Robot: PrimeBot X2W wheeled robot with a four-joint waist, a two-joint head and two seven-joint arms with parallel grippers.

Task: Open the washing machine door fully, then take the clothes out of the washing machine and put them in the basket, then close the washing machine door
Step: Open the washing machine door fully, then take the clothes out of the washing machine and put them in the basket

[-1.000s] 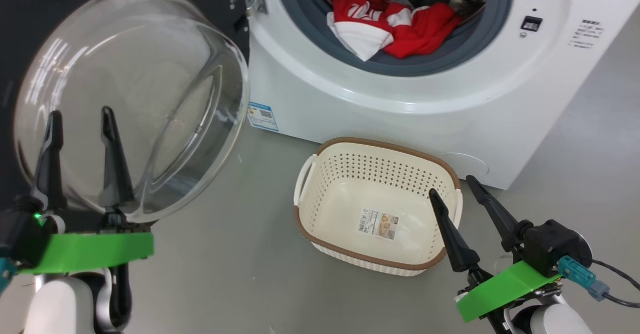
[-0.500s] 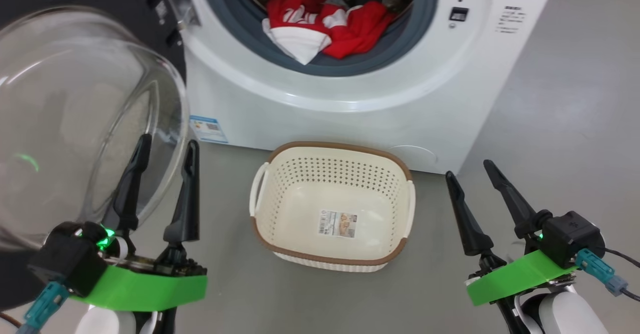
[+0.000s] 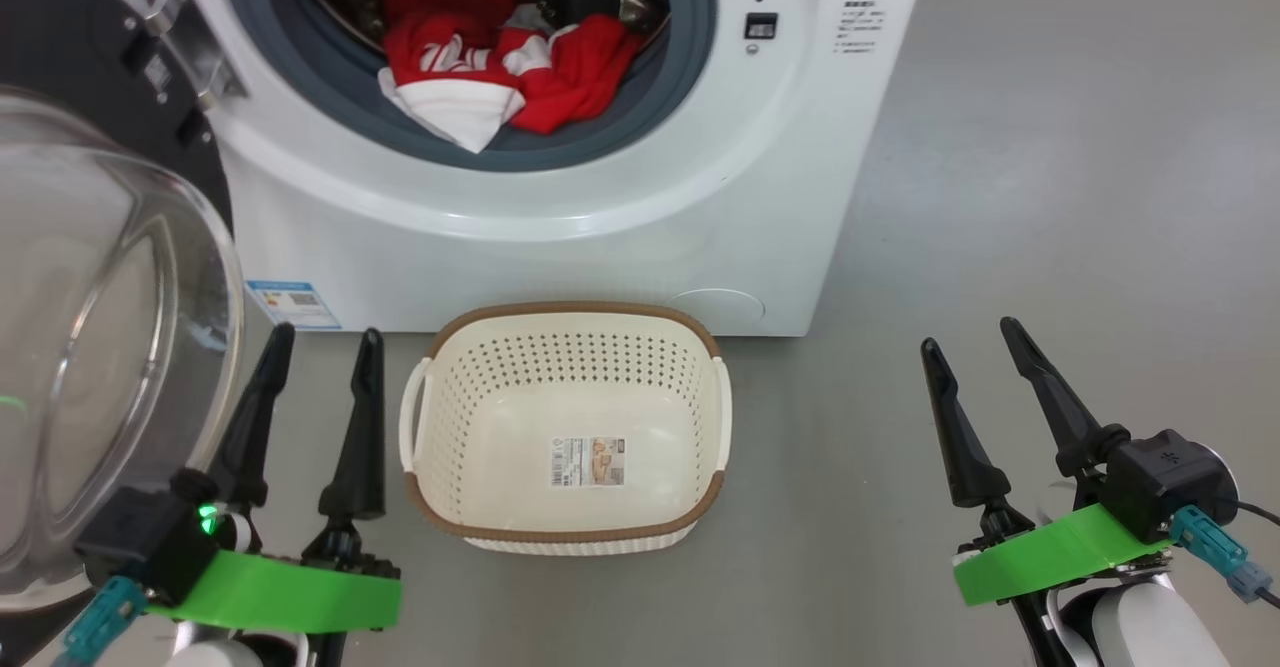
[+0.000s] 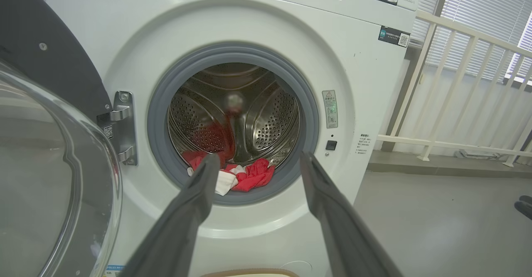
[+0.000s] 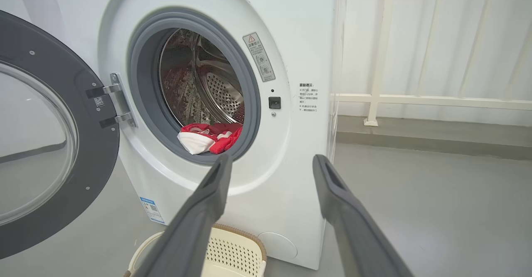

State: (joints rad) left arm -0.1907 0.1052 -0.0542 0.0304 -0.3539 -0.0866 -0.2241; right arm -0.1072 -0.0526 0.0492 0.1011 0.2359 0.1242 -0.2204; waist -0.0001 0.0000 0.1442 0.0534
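**Labels in view, wording too small to read**

The white boxy front-loading washing machine (image 3: 560, 257) carries a small blue sticker (image 3: 293, 304) with a QR code, a pale warning label (image 4: 329, 109) with a red triangle, a block of tiny dark print (image 3: 860, 25) and a black QR sticker (image 4: 393, 37). The cream-white perforated plastic basket (image 3: 575, 309) holds a barcode sticker (image 3: 592, 461).

I am counting one washing machine (image 3: 560, 247), with one washing machine door (image 3: 60, 37) hanging at its hinge side. One basket (image 3: 570, 312) is standing in front of the washing machine, carrying two handles (image 3: 410, 417) and one barcode sticker (image 3: 590, 461). One heap of clothes (image 3: 560, 77) is lying inside the washing machine; I cannot tell how many garments. Two grippers are facing the washing machine: left gripper (image 3: 325, 337), right gripper (image 3: 970, 335).
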